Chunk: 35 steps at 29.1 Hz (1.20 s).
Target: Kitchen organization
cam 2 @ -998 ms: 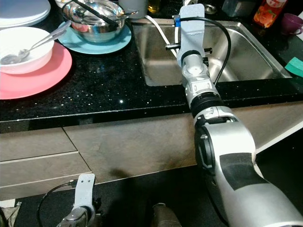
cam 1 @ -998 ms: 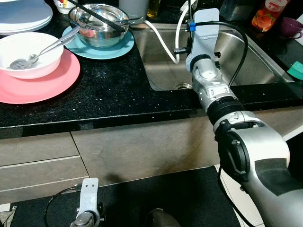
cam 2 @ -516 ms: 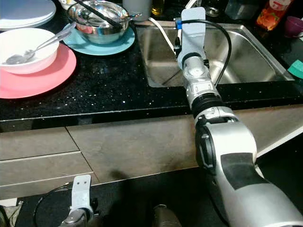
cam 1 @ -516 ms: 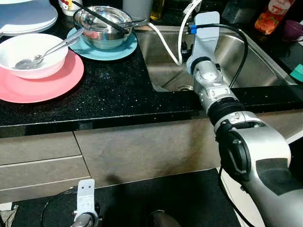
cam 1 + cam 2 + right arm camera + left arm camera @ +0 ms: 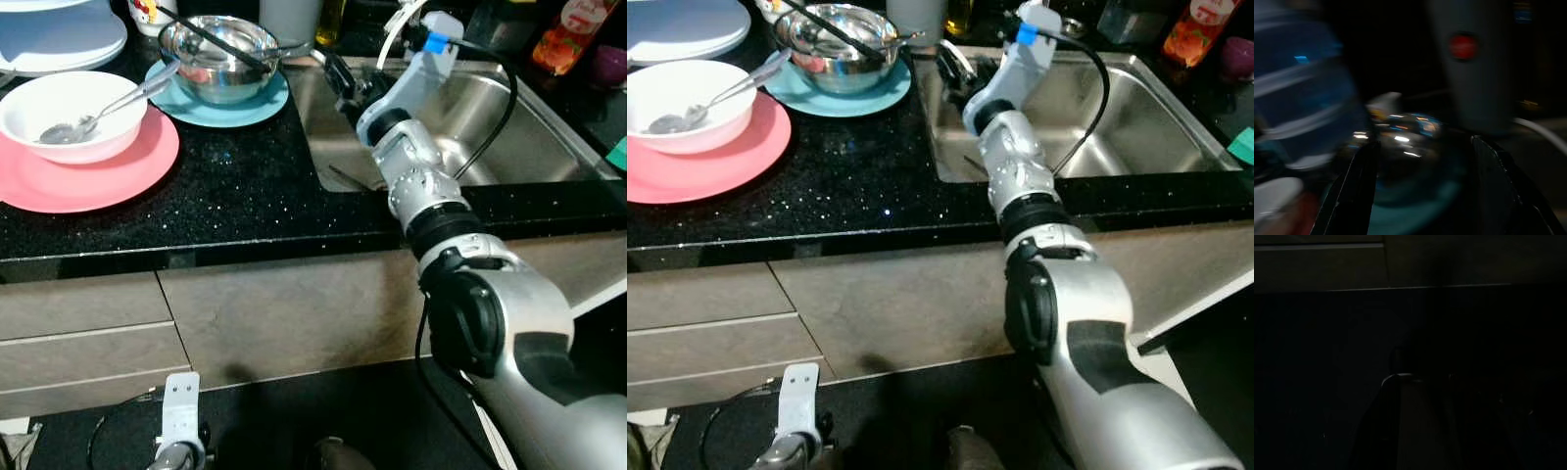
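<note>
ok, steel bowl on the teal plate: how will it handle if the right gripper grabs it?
The steel bowl looks thin and polished, so probably light and slippery at the rim. Utensils rest loose across it and would likely shift or slide out. It may skate on the teal plate if the right gripper pushes.

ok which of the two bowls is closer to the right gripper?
The steel bowl on the teal plate, just beside the right gripper. The white bowl with the spoon sits on the pink plate, farther to the left.

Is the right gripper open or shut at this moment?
Open. In the right wrist view the two black fingers stand wide apart, with the steel bowl on its teal plate showing between them, nothing held.
</note>
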Motion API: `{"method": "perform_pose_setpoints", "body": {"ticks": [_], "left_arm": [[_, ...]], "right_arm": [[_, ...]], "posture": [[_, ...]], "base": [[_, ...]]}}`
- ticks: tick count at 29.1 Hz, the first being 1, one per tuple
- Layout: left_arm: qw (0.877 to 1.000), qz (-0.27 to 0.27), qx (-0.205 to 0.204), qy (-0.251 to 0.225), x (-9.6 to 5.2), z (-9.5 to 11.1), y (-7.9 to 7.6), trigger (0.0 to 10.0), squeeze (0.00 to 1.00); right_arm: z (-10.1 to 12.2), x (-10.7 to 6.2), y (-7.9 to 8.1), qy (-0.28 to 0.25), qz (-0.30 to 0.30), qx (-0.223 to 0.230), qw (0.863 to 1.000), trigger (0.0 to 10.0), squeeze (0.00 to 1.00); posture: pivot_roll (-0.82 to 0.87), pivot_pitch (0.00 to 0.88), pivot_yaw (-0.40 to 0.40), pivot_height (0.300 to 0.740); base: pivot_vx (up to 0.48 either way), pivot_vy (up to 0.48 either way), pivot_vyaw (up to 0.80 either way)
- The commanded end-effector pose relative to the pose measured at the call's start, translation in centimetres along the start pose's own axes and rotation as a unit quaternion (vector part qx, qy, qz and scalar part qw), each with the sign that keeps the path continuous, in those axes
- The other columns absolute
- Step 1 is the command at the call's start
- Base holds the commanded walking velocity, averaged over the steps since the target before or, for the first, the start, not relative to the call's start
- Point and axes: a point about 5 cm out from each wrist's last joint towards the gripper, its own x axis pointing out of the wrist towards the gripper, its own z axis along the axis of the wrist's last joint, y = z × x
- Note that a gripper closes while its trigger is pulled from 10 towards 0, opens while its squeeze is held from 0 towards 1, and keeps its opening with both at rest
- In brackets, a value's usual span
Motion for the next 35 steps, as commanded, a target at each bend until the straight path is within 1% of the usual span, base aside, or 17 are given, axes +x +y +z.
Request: {"method": "perform_pose_setpoints", "body": {"ticks": [1,2,7,13,14,16,17,20,21,23,24,25,26,27,30,33,35], "left_arm": [[1.0,-0.005,-0.012,0.023,-0.2,-1.3,-0.3,10.0,0.0],[1.0,-0.005,-0.012,0.023,-0.2,-1.3,-0.3,10.0,0.0],[1.0,-0.017,0.001,0.023,-0.2,-1.1,-0.3,10.0,0.0],[0.999,-0.018,0.01,0.027,-0.1,-0.9,-0.2,10.0,0.0],[0.999,-0.018,0.01,0.027,-0.1,-0.9,-0.2,10.0,0.0],[0.999,-0.02,0.014,0.03,-0.1,-1.0,-0.2,10.0,0.0],[0.999,-0.02,0.014,0.03,-0.1,-1.0,-0.2,10.0,0.0],[0.999,-0.021,0.018,0.034,-0.1,-1.0,-0.2,10.0,0.0],[0.999,-0.021,0.018,0.034,-0.1,-1.0,-0.2,10.0,0.0],[0.999,-0.023,0.022,0.034,-0.1,-1.0,-0.2,10.0,0.0],[0.999,-0.023,0.022,0.034,-0.1,-1.0,-0.2,10.0,0.0],[0.999,-0.025,0.027,0.036,-0.1,-1.0,-0.2,10.0,0.0],[0.998,-0.027,0.034,0.039,-0.1,-1.1,-0.2,10.0,0.0],[0.998,-0.027,0.034,0.039,-0.1,-1.1,-0.2,10.0,0.0],[0.998,-0.031,0.039,0.039,-0.1,-1.0,-0.1,10.0,0.0],[0.998,-0.029,0.038,0.039,-0.1,-1.1,0.2,10.0,0.0],[0.998,-0.029,0.037,0.039,-0.1,-1.1,0.2,10.0,0.0]], "right_arm": [[-0.6,-0.1,0.5,0.008,0.016,-0.003,1.0,10.0,0.0],[-0.6,-0.1,0.5,0.008,0.016,-0.003,1.0,10.0,0.0],[0.4,0.1,1.8,-0.024,0.073,0.01,0.997,10.0,0.0],[0.1,0.2,4.6,-0.018,0.153,-0.032,0.988,10.0,0.0],[0.1,0.2,4.6,-0.018,0.153,-0.032,0.988,10.0,0.0],[0.0,0.2,5.7,-0.018,0.184,-0.04,0.982,10.0,0.0],[0.0,0.2,5.7,-0.018,0.184,-0.04,0.982,10.0,0.0],[-0.4,-0.1,7.9,-0.012,0.247,-0.066,0.967,10.0,0.0],[-0.4,-0.1,7.9,-0.012,0.247,-0.066,0.967,10.0,0.0],[-0.6,-0.3,9.1,-0.004,0.276,-0.093,0.957,10.0,0.0],[-0.6,-0.3,9.1,-0.004,0.276,-0.093,0.957,10.0,0.0],[-1.0,-0.4,9.5,0.005,0.284,-0.124,0.951,10.0,0.0],[-1.5,-0.4,9.9,0.02,0.286,-0.174,0.942,10.0,0.0],[-1.5,-0.4,9.9,0.02,0.286,-0.174,0.942,10.0,0.0],[-2.0,0.2,9.5,0.043,0.244,-0.25,0.936,10.0,0.0],[-1.6,1.0,8.7,0.048,0.186,-0.297,0.935,10.0,0.0],[-1.2,1.1,8.3,0.046,0.174,-0.316,0.931,10.0,0.0]], "posture": [[0.11,0.146,-0.057,0.74],[0.11,0.146,-0.057,0.74],[0.1,0.137,-0.053,0.74],[0.1,0.132,-0.054,0.74],[0.1,0.132,-0.054,0.74],[0.1,0.128,-0.054,0.74],[0.1,0.128,-0.054,0.74],[0.1,0.124,-0.054,0.74],[0.1,0.124,-0.054,0.74],[0.1,0.119,-0.055,0.74],[0.1,0.119,-0.055,0.74],[0.1,0.117,-0.055,0.74],[0.09,0.116,-0.056,0.74],[0.09,0.116,-0.056,0.74],[0.1,0.12,-0.06,0.74],[0.1,0.123,-0.061,0.74],[0.1,0.126,-0.062,0.74]], "base": [[0.0,0.0,0.72],[0.0,0.0,0.72],[0.0,0.0,0.73],[0.0,0.0,0.73],[0.0,0.0,0.73],[0.0,0.0,0.73],[0.0,0.0,0.73],[0.0,0.0,0.73],[0.0,0.0,0.73],[0.0,0.0,0.73],[0.0,0.0,0.73],[0.0,0.0,0.73],[0.0,0.0,0.73],[0.0,0.0,0.73],[0.0,0.0,0.69],[0.0,0.0,0.0],[0.0,0.0,0.0]]}}
